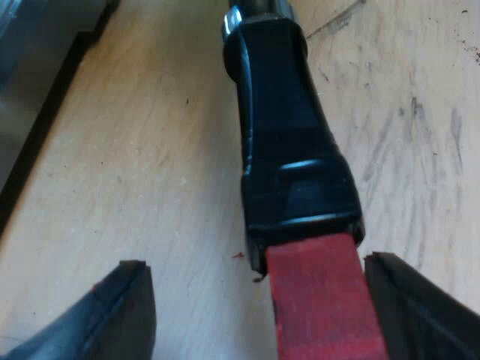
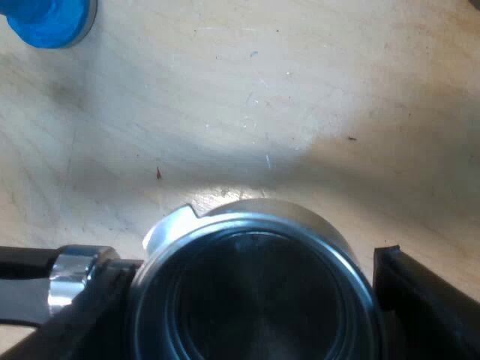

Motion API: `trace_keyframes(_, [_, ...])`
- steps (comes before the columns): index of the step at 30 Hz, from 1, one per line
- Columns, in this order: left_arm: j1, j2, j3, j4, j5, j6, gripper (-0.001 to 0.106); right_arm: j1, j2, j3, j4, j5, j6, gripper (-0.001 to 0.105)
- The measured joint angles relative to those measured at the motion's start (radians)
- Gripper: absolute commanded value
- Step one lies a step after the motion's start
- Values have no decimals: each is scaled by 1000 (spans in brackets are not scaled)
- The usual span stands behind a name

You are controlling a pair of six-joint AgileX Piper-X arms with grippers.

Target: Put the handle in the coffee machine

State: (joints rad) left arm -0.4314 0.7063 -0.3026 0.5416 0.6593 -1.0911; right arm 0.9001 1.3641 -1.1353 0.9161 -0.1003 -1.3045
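Note:
The holder is held up above the pale wooden table (image 1: 150, 165). Its black handle (image 1: 289, 142) runs away from my left gripper (image 1: 255, 262), and the handle's red end (image 1: 319, 300) sits between the open fingers. The red end is close against one finger (image 1: 420, 307), while a wide gap separates it from the other finger (image 1: 120, 315). The holder's round metal basket (image 2: 251, 232), seen from above with a dark inside, is between the black fingers of my right gripper (image 2: 251, 262). Those fingers press on both of its sides. A shiny collar (image 2: 71, 277) joins basket and handle.
A blue tamper (image 2: 49, 19) stands on the table a short way beyond the basket. A grey body with a black lower edge (image 1: 37, 97) runs along the table beside the handle. The wood is scuffed with dark marks.

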Motion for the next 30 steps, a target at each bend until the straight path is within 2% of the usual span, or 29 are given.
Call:
trace_keyframes(19, [0, 32, 6, -22, 0, 0, 60, 0, 0, 0, 0, 0, 1, 0])
trace_keyframes(21, [0, 32, 6, -22, 0, 0, 54, 0, 0, 0, 0, 0, 1, 0])
trace_keyframes(26, [0, 32, 6, -22, 1, 0, 23, 0, 0, 0, 0, 2, 8, 0])
trace_keyframes(30, [2, 32, 8, -22, -2, -9, 6, 0, 0, 0, -5, 9, 27, 0])
